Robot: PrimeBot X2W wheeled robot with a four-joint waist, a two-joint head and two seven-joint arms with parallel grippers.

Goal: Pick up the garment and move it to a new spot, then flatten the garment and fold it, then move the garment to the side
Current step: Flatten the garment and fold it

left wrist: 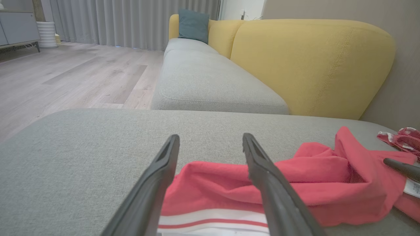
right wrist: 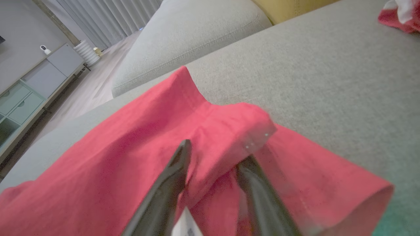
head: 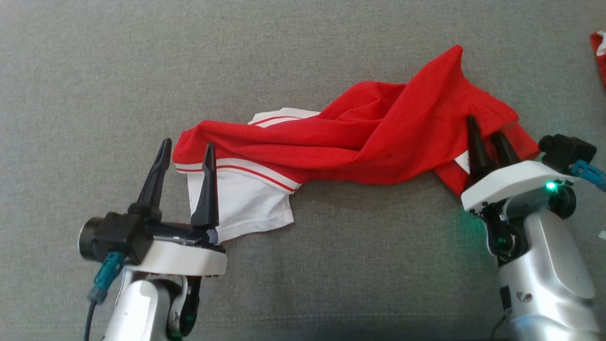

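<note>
At the lower left of the head view, the left gripper [head: 188, 142] stood wide open, its two dark fingers pointing up on either side of the left end of the garment. The left finger was over bare grey sofa cushion [head: 303, 57] just beside the cloth, and the right finger was over the white sleeve [head: 236, 203], which had red stripes along its seam. Whether either finger touched the fabric could not be told.

The garment, a red jersey [head: 360, 137] with white trim, lay crumpled and twisted into a long band across the cushion, running from the left gripper to the right one. One red corner stood up in a peak near its right end.

The right gripper [head: 484, 125] was at that right end, fingers down on the red cloth. In the right wrist view a raised fold of the jersey sat between its fingers, which were partly apart. Whether they pinched the fold could not be told. A small white label [right wrist: 187, 226] showed just below that fold.

At the far right edge, well apart from the jersey, another red-and-white cloth [head: 599, 52] lay on the same cushion. In the left wrist view a yellow backrest [left wrist: 311, 65] rose behind the cushion.
</note>
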